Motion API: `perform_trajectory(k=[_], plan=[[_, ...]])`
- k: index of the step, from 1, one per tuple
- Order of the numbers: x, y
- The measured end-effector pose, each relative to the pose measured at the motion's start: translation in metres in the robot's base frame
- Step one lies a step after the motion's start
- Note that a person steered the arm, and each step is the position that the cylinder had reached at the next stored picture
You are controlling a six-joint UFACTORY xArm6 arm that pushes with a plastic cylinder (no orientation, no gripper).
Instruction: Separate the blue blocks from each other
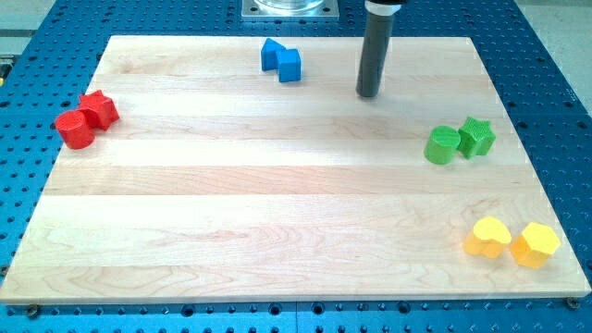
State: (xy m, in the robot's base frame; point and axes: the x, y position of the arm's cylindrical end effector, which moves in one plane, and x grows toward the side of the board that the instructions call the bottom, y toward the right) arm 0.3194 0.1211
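Far edge, left of center: two blue blocks [281, 60] touching.
Tip: my tip [369, 94] sits right of them, well apart, bare rod, grasping nothing.
Tip for the push: aim at the seam, probably nudge just one sideways.

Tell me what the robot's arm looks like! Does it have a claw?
No claw here. The arm ends in a straight, round rod, dark grey and smooth, with a white collar near its top where it leaves the view. My tip is the flat lower end of that rod. No cables, stickers or markings show on it. A shiny metal plate sits at the view's top edge.
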Motion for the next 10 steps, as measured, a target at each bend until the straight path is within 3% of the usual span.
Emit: perform_trajectory(k=[2, 3, 4, 7, 9, 10], plan=[[0.005, 0.038], [0.016, 0.016], [0.043, -0.051], [-0.004, -0.212], [-0.030, -0.118], [0.006, -0.128]])
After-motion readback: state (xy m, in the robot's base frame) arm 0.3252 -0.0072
